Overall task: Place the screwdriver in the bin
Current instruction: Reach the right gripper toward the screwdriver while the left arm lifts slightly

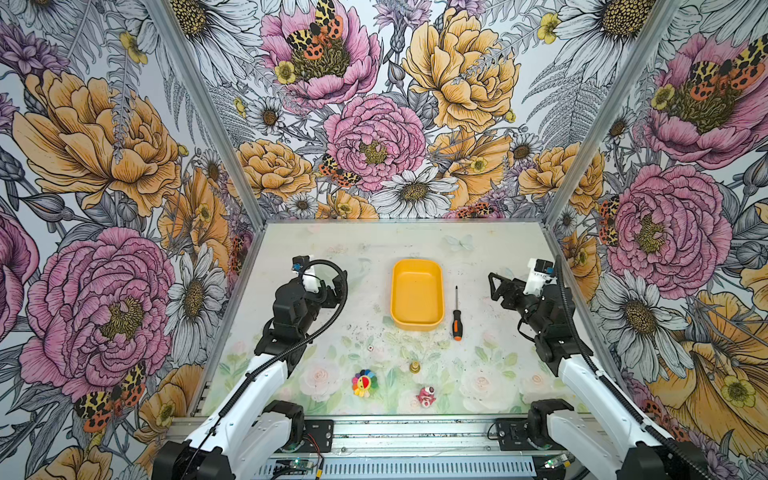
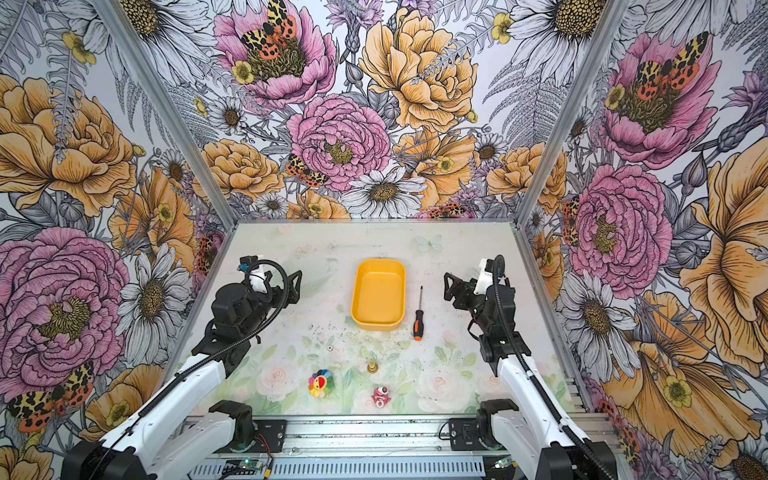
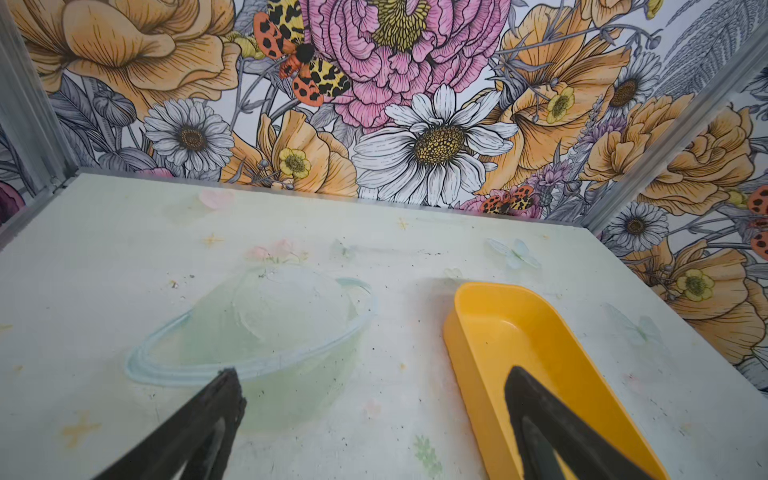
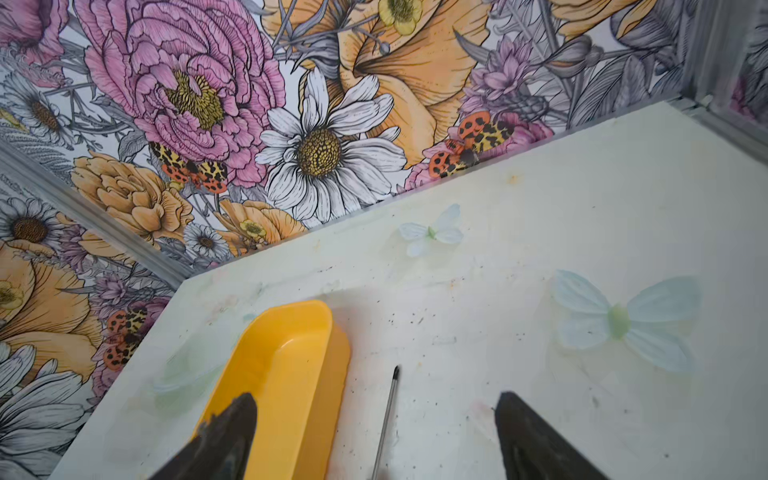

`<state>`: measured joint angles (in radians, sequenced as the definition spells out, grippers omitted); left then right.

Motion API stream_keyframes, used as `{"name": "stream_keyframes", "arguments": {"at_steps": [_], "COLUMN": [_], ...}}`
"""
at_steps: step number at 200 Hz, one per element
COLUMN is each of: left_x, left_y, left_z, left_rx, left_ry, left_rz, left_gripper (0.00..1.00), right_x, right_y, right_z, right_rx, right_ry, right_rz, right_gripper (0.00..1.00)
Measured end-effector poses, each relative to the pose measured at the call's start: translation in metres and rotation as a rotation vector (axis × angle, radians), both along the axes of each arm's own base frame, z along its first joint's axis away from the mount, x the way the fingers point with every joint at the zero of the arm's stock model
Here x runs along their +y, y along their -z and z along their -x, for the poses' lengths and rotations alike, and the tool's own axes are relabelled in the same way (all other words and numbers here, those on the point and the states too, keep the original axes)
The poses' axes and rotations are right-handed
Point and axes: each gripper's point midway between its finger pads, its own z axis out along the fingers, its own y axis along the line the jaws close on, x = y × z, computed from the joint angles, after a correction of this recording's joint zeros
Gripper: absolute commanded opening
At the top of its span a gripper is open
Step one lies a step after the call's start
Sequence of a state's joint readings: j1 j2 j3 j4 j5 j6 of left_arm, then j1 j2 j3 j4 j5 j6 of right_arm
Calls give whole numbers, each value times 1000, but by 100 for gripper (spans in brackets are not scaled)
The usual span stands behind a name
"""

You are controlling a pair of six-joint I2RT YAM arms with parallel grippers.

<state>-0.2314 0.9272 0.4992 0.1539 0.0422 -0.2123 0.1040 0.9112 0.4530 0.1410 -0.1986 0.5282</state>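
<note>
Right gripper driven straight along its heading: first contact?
Probably the screwdriver shaft on the table, in line ahead of the right gripper; the bin sits just aside. Height unclear.

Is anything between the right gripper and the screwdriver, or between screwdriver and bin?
Nothing visible. The screwdriver lies just right of the bin, apart from it; the open right gripper is further right, with only bare table between.
</note>
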Motion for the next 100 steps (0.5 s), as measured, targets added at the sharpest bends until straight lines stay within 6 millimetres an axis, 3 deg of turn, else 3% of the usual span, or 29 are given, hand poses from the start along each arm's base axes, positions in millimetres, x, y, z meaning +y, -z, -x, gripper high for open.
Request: {"name": "stream_keyframes", "arguments": {"at_steps": [23, 45, 73, 100], "left_x": [-10, -17, -18, -18], "left_y": [22, 43, 67, 80], "left_z": [-1, -3, -6, -6], "left_rx": [73, 140, 213, 254], "left_ry": [26, 39, 40, 35], "left_rz": [0, -12, -27, -26], "left_gripper": [99, 99, 99, 99], "right_x": [22, 39, 54, 64], "right_y": [24, 63, 106, 136], "right_z": [10, 19, 34, 44], "right_rx": [98, 231, 370, 457], "right_ry": [-51, -81, -101, -112], "right_rz": [2, 34, 95, 159], "right_gripper": [90, 89, 89, 89]}}
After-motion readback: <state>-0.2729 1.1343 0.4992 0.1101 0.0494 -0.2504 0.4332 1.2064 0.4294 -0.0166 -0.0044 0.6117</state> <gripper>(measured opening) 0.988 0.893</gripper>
